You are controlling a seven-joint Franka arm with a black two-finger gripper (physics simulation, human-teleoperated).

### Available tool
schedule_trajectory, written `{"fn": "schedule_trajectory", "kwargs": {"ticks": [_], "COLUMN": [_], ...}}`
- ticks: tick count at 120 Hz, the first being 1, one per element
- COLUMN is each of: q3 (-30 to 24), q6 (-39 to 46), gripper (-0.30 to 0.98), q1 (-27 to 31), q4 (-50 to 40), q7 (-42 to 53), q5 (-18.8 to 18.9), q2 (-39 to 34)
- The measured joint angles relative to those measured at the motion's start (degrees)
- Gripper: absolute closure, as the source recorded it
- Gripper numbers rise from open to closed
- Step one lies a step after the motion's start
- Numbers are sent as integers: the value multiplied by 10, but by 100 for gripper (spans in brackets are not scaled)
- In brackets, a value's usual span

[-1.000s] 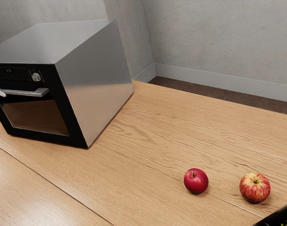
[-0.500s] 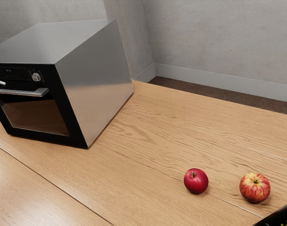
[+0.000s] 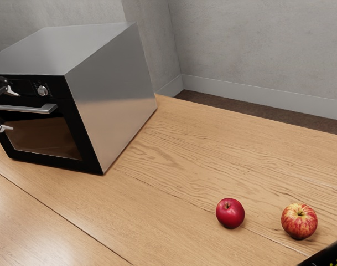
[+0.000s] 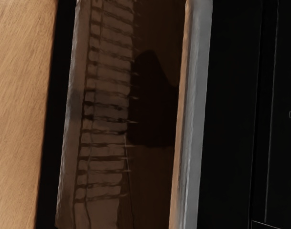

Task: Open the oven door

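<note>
Ahead of the parted fingers point(image 3: 5, 128) lies the door handle point(image 3: 40, 109), level with the gap. Its long axis runs across their opening direction.

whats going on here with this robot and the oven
A robot arm is working at opening the oven door. Its gripper is at the front of the oven, open, with one fingertip above the level of the bar handle and the other below it. It has not closed on the handle, and the door is shut. Two apples, a plain red one and a streaked red-and-yellow one, sit on the wooden table, away from the action.
</note>
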Motion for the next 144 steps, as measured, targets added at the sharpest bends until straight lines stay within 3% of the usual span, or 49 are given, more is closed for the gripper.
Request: {"fn": "schedule_trajectory", "kwargs": {"ticks": [144], "q3": [-3], "q6": [23], "gripper": [0], "q1": [45], "q4": [70], "q7": [-3], "q5": [-10], "q2": [131]}}
